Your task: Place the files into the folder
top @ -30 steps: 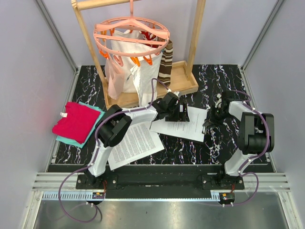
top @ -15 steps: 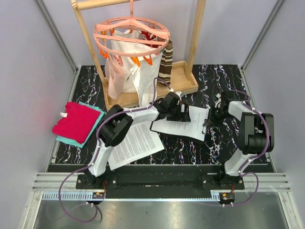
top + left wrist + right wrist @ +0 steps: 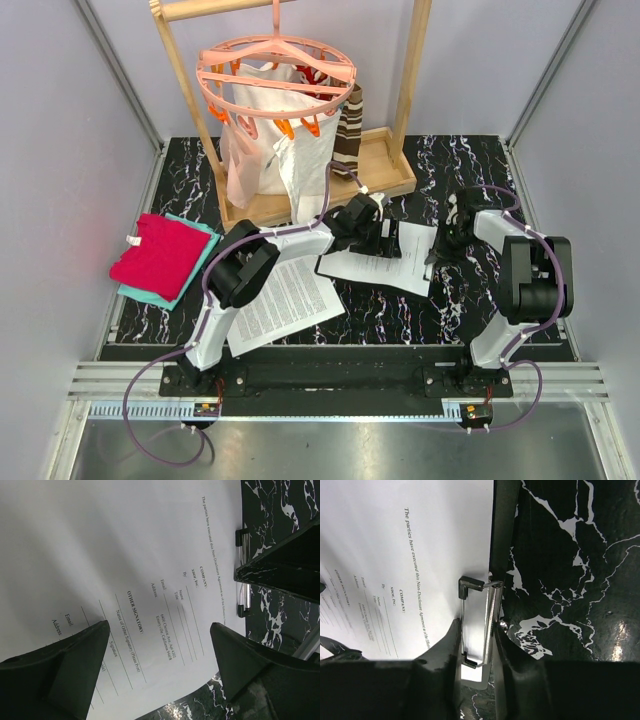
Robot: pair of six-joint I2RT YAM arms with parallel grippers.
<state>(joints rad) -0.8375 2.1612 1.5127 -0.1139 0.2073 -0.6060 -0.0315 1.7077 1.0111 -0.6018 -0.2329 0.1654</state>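
Observation:
A white printed sheet of the files [image 3: 385, 268] lies on the black folder [image 3: 324, 264] at the table's middle. More files [image 3: 282, 302] lie loose to the front left. My left gripper [image 3: 385, 238] hovers open over the sheet [image 3: 100, 545]; its gap [image 3: 160, 627] holds nothing. My right gripper [image 3: 437, 255] stands at the folder's right edge [image 3: 504, 525]. Its fingers [image 3: 476, 625] are opening on either side of the folder's metal clip [image 3: 490, 615], with the sheet's edge [image 3: 420, 540] lying under that clip. The clip [image 3: 241, 570] also shows in the left wrist view.
A wooden rack [image 3: 380, 175] stands at the back with a pink clip hanger [image 3: 275, 70] and a white cloth bag [image 3: 262, 145]. Folded red-and-teal cloths [image 3: 160, 258] lie at the left. The marbled black table [image 3: 480, 160] ends at grey walls.
My left gripper is still open over the sheet, which lies about where it was on the folder. My right gripper has begun to open at the clip.

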